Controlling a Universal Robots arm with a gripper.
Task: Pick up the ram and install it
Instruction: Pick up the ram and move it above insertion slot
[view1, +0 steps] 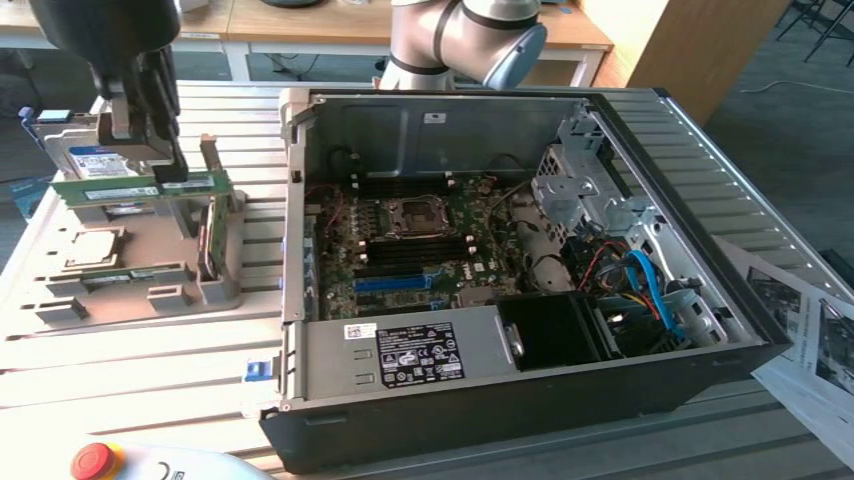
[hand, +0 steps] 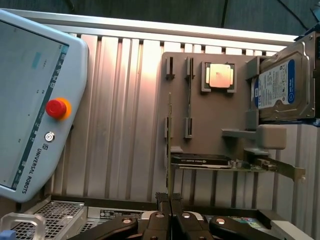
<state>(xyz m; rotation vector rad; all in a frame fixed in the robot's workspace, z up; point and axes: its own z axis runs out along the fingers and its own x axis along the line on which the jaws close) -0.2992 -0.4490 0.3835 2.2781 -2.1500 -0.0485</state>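
The gripper (view1: 171, 172) is pinched tight on the ram (view1: 140, 187). The jaws close on its upper long edge, near the end toward the exterior view's right, so the green stick hangs level with its lower edge free, which I take to be the way it would have to meet a slot. It hangs well above the grey parts tray (view1: 80, 300), clear of the holders. The hard drive (view1: 91, 160) lies behind it, and the broader green card (view1: 208, 235) stands on edge below the gripped end — to my eye the likeliest thing to snag.

Toward the exterior view's right sits the open computer case (view1: 534, 400). Its side wall (view1: 291, 230) rises between the ram and the motherboard (view1: 400, 270), so I judge the only way in is from above. Inside, the black memory slots (view1: 416, 250) lie beside the processor socket (view1: 407, 215) with open room overhead — the drive cage (view1: 577, 190) and cables (view1: 643, 285) crowd the far side, well apart from them.
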